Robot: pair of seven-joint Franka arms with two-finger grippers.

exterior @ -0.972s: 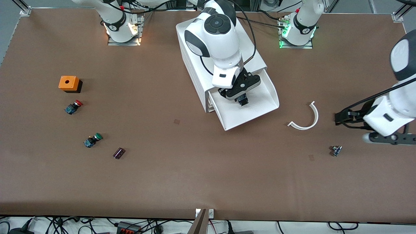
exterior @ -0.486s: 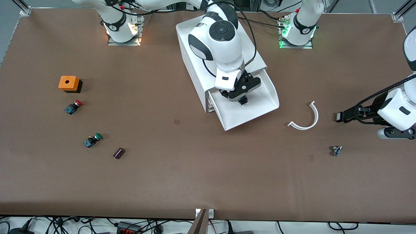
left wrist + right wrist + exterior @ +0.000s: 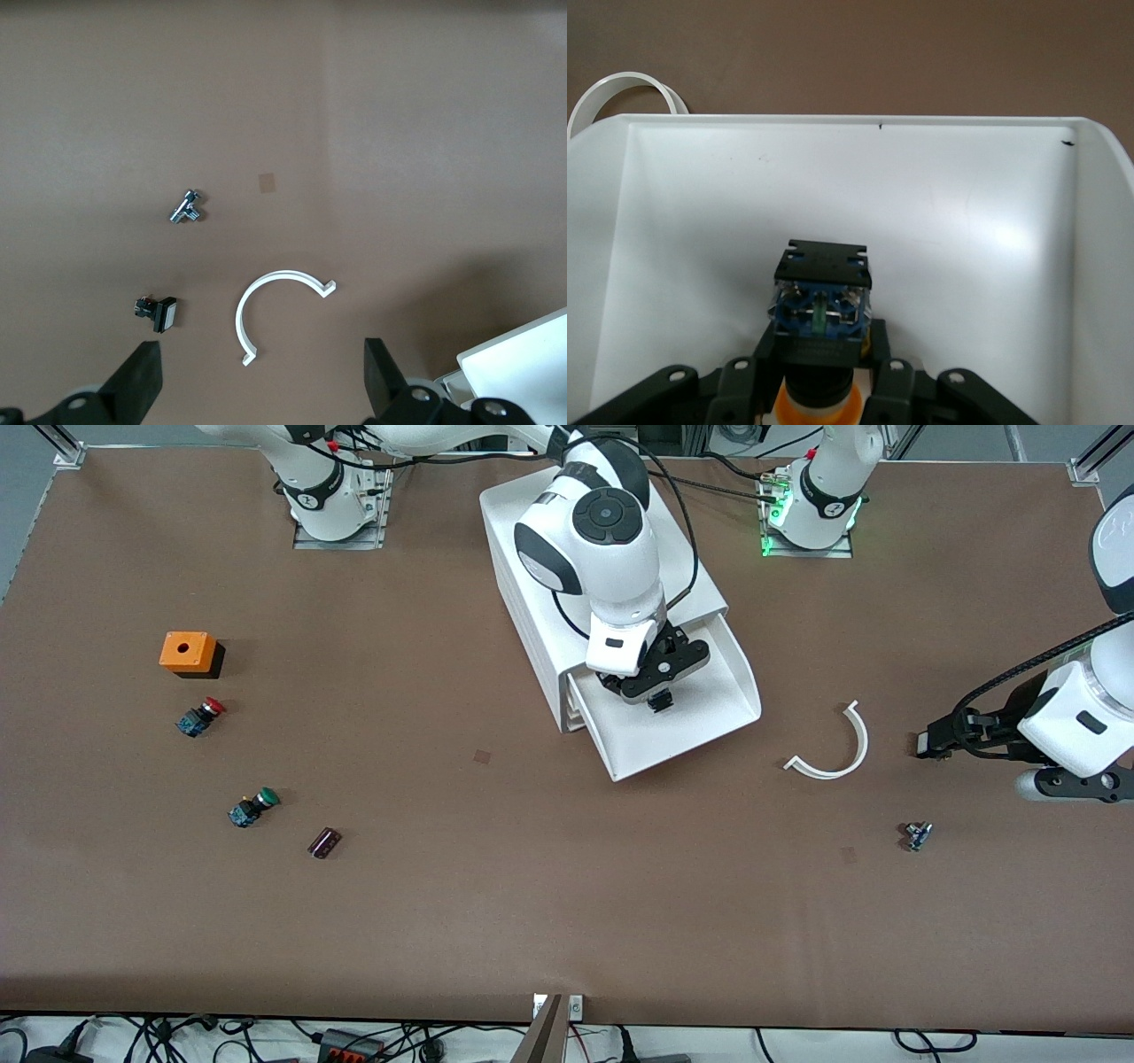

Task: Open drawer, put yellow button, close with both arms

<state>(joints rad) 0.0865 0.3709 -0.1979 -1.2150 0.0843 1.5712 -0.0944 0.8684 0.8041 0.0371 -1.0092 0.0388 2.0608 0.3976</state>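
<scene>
Drawer (image 3: 700, 731) stands open; your right claw (image 3: 819, 376), inside it, clamps the yellow button (image 3: 820, 312) just above the floor. Left claw (image 3: 257, 385) waits wide open over the counter (image 3: 532, 886). Remaining: release, close.

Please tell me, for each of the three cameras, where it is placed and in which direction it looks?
Front view: high across the table, facing both arm bases; shows both arms, the cabinet and its pulled-out top drawer.
Left wrist view: on the left arm, looking down at the table; its open left claw frames a white curved piece.
Right wrist view: on the right arm, looking down into the drawer; the right claw holds the yellow button.
Shared: the curved piece and the drawer appear in all three views.
</scene>
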